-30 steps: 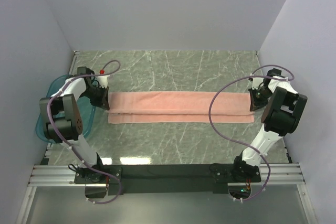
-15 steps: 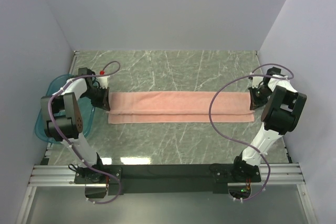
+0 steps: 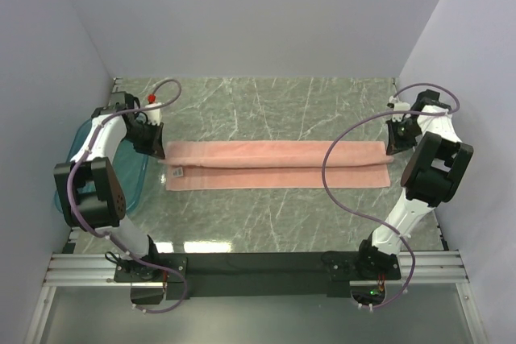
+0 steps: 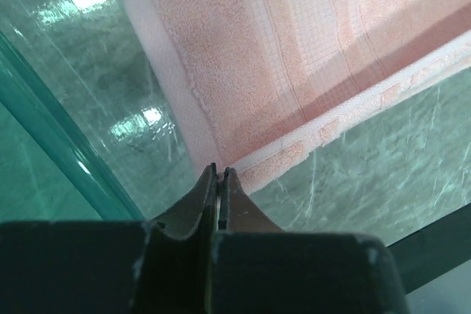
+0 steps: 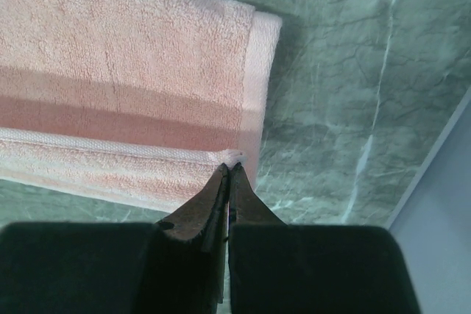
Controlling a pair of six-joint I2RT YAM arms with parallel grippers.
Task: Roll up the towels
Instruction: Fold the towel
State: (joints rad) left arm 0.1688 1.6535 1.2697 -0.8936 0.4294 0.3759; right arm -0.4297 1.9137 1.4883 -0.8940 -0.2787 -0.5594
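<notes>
Your table [image 3: 274, 223] is a green marble-patterned slab with pale veins, glossy, with glare patches near the front edge. One pink towel [image 3: 278, 165] lies on it, folded lengthwise into a long band running left to right, with a small white label [image 3: 176, 172] at its left end. A teal tray [image 3: 79, 136] sits at the table's left edge, near the towel's end but not touching it.

A see-through teal tray [image 3: 81, 133] is sitting at the left side of the green marble worktop [image 3: 274, 102].
</notes>
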